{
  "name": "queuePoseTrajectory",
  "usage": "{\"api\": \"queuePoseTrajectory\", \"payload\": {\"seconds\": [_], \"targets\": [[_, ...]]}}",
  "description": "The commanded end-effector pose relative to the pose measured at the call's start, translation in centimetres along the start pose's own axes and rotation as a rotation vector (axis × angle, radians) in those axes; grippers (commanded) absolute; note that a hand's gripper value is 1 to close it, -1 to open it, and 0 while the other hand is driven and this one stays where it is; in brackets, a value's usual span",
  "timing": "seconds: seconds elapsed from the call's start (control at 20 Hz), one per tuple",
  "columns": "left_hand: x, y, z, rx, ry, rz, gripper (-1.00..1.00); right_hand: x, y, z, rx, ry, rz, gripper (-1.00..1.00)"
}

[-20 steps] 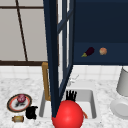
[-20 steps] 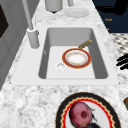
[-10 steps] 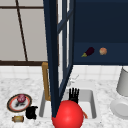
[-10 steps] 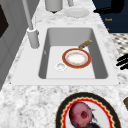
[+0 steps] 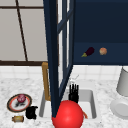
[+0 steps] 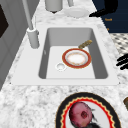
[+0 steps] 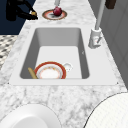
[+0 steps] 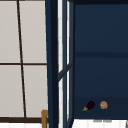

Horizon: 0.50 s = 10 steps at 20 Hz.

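- Two black hands are hovering at the sink (image 5: pixel 91 100), both holding nothing.
- Left hand (image 5: pixel 31 112) is floating low over the marble table (image 5: pixel 15 85), just beside a patterned plate (image 5: pixel 12 105) that is carrying a red fruit (image 5: pixel 21 98), with a small brown item (image 5: pixel 18 118) lying near it; whether its fingers are curled or straight I cannot tell.
- Right hand (image 5: pixel 73 93) is hanging over the basin with fingers straight and pointing forward, apart from everything, just above a large red ball (image 5: pixel 68 115).
- Red-rimmed plate (image 6: pixel 76 58) is lying flat on the sink floor beside the drain (image 6: pixel 60 66), with a brownish stick-like item (image 6: pixel 85 44) leaning at the basin wall next to it.
- Faucet (image 6: pixel 32 30) is standing behind the basin.
- Eggplant (image 5: pixel 88 52) and a peach-coloured fruit (image 5: pixel 103 51) are resting on the open cabinet's shelf (image 5: pixel 110 58).
- White plate (image 5: pixel 120 108) and a grey pot (image 5: pixel 123 82) are sitting on the table right of the sink.
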Motion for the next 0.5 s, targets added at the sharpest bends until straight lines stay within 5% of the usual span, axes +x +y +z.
{"api": "queuePoseTrajectory", "payload": {"seconds": [0.0,0.05,0.2,0.45], "targets": [[0.0,0.0,0.0,0.000,0.000,0.000,0.00,-0.4,0.7,-0.3,0.088,0.025,-0.008,-1.00],[0.0,0.0,0.0,0.000,0.000,0.000,0.00,-0.1,0.2,-0.1,0.017,0.003,-0.014,-1.00],[0.0,0.0,0.0,0.000,0.000,0.000,0.00,0.1,1.9,-0.4,0.038,-0.003,-0.013,-1.00],[0.0,0.0,0.0,0.000,0.000,0.000,0.00,-1.3,1.3,-0.5,0.191,0.055,-0.056,-1.00]]}}
